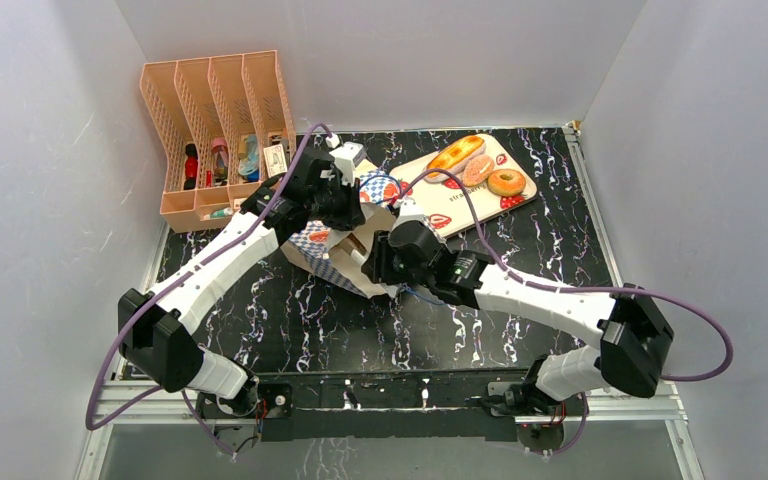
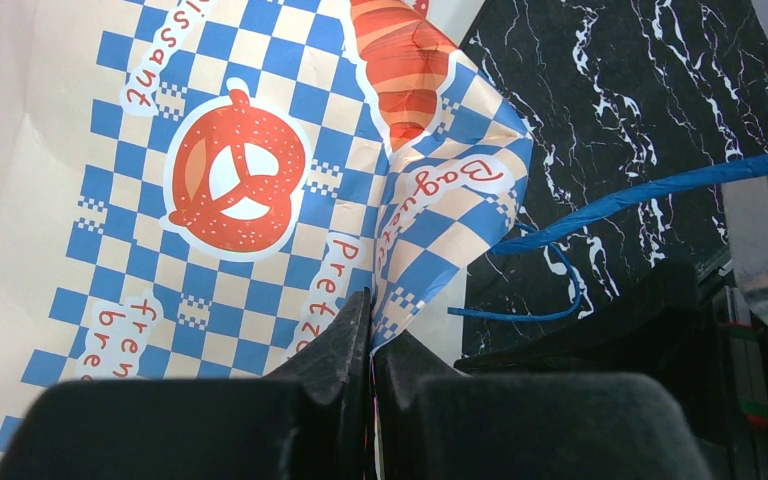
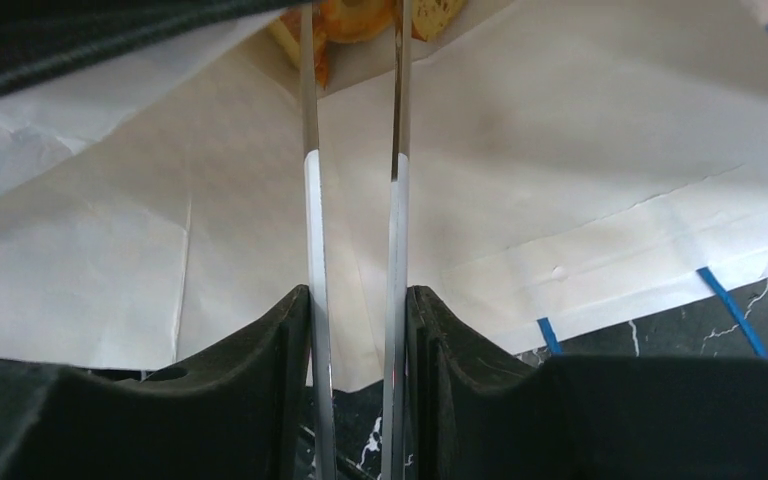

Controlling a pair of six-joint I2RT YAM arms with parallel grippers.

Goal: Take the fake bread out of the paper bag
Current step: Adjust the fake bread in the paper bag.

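Observation:
The paper bag (image 1: pixel 312 243) lies tipped on the table, its blue-and-white checkered band filling the left wrist view (image 2: pixel 230 180). My left gripper (image 2: pixel 372 310) is shut on the bag's rim (image 1: pixel 345 210). My right gripper (image 3: pixel 357 295) is shut on metal tongs (image 3: pixel 397 200) that reach into the bag's white inside (image 3: pixel 560 150). A golden-brown bread piece (image 3: pixel 355 18) shows at the tong tips. The long glazed loaf (image 1: pixel 455 155), a brown piece (image 1: pixel 478 170) and the ring donut (image 1: pixel 506 182) lie on a strawberry-print board (image 1: pixel 484 202).
The peach file rack (image 1: pixel 215 120) with small items stands at the back left, close behind the left arm. The bag's blue cord handle (image 2: pixel 660 185) trails over the black marble tabletop (image 1: pixel 290 320). White walls close in three sides.

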